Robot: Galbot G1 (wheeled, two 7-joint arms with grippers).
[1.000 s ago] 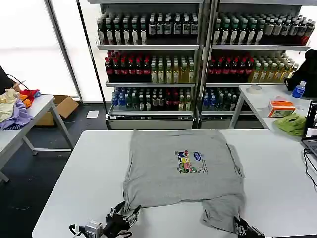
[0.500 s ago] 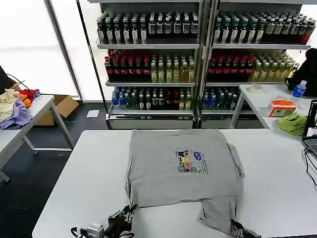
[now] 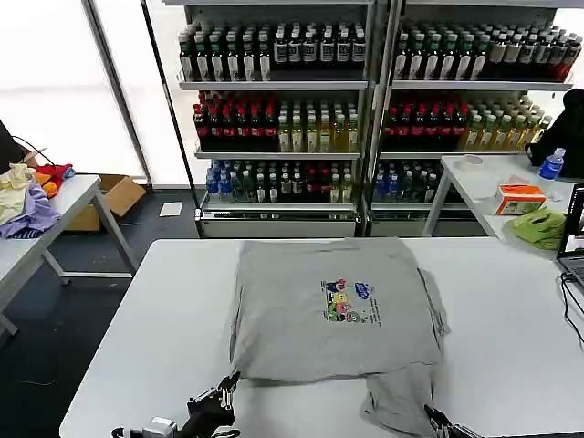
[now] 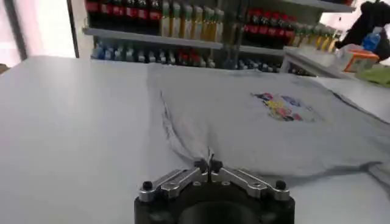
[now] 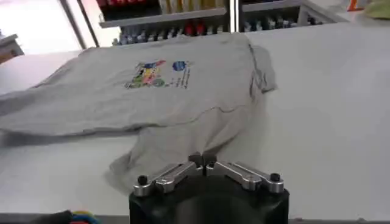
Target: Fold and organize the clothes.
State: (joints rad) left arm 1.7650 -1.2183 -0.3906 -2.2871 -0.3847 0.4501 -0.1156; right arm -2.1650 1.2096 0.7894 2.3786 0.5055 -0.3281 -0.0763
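A wide white tabletop [image 3: 137,328] takes up the lower half of the head view, below tall shelves of bottled drinks [image 3: 365,100] that run across the upper frame. Spread on the middle of the tabletop is a light grey cotton T-shirt [image 3: 301,315] with a small multicoloured chest print [image 3: 347,301] just right of centre; its lower right part trails down toward the bottom edge of the frame in a rumpled flap. At the bottom left of centre the left gripper [image 3: 217,401] sits low over the tabletop, just at the shirt's lower left corner. In the left wrist view the left gripper's [image 4: 208,165] fingers [image 4: 200,164] are pressed together with a thin ridge of grey fabric pinched between them. At the bottom right the right gripper [image 3: 436,422] lies at the trailing flap's edge; in the right wrist view its fingers [image 5: 210,162] are closed tip to tip, and whether they hold cloth cannot be told.
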